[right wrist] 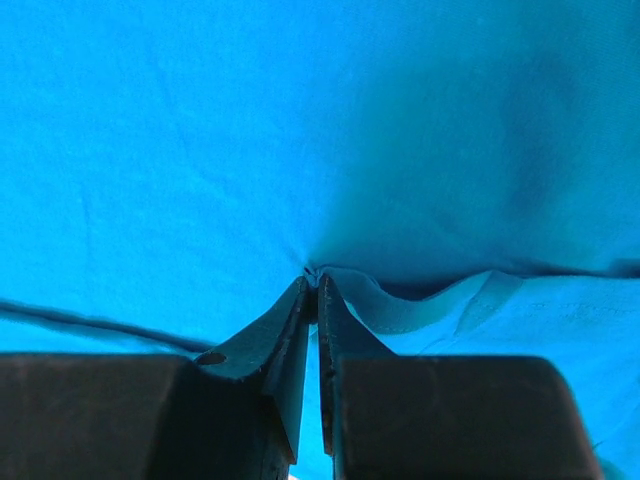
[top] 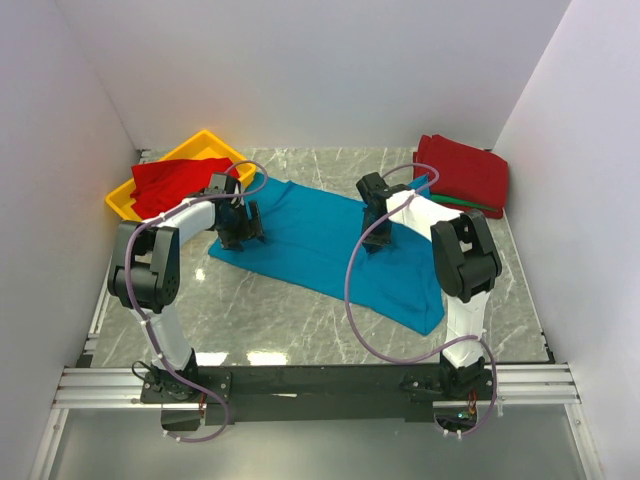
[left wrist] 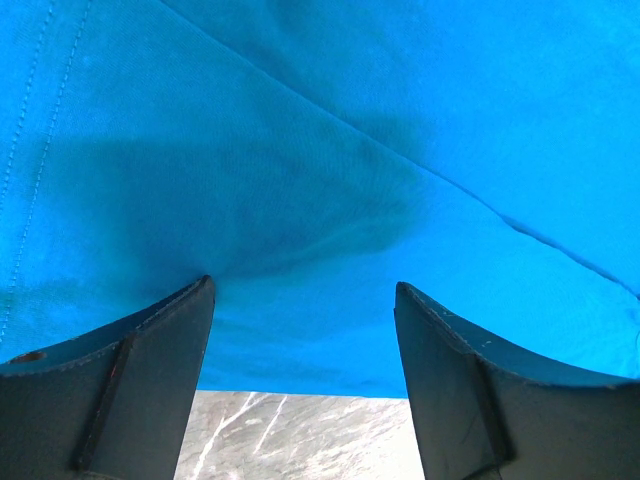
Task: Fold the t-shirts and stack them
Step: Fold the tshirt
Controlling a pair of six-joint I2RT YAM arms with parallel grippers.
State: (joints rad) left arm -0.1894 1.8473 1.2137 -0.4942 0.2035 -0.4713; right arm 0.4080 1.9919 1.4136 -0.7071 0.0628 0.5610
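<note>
**T-shirts: four that I can count.**
- teal-blue t-shirt (top: pixel 320 250): one
- red: two, the red t-shirt in the tray (top: pixel 170 182) and the folded red t-shirt (top: pixel 462 172)
- green t-shirt (top: pixel 478 207): one, only an edge showing under the folded red one

I cannot tell whether that far-right pile holds more.

**Yellow tray (top: pixel 205 140):** one.

**Arms:** two, both mine.

**Grippers:** two, my left gripper (top: pixel 242 232) and my right gripper (top: pixel 375 240). Each has two fingers, so four fingers in all.

**Purple cables:** two, one to each arm, the left cable (top: pixel 252 165) and the right cable (top: pixel 347 280).

**Table (top: pixel 280 310):** one, marble-patterned.
</note>
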